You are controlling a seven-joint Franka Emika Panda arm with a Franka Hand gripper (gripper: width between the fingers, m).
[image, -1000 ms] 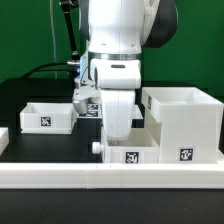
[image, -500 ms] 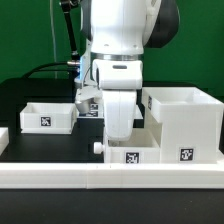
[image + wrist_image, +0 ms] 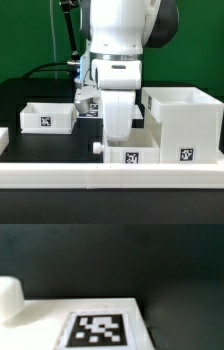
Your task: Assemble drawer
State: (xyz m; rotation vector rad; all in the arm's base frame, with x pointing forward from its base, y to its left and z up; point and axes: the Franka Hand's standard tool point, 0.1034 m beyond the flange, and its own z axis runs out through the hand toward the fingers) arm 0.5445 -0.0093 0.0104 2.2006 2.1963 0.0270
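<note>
On the black table [image 3: 30, 95], toward the exterior view's right, the case [image 3: 180, 125], open top up, a tag [image 3: 186, 154] on its near face; well apart at the exterior view's left, one tray [image 3: 45, 117], open side up, its own tag [image 3: 44, 122] facing near; between them and nearer, just beside the case, a second tray [image 3: 135, 153] with its knob [image 3: 97, 147] pointing to the exterior view's left; along the near edge, close in front of that tray and the case, the long rail [image 3: 100, 178]. At the centre, straight down, the arm [image 3: 115, 40], with the gripper [image 3: 118, 128] low at the second tray's far wall; hides the fingers behind that wall; cannot tell whether spread, closed or clamped on anything. Shows in the wrist view only a blurred white surface [image 3: 40, 319] bearing a tag [image 3: 100, 330], dark table beyond, and a pale rounded shape [image 3: 8, 303] at the picture's edge, too blurred to name.
</note>
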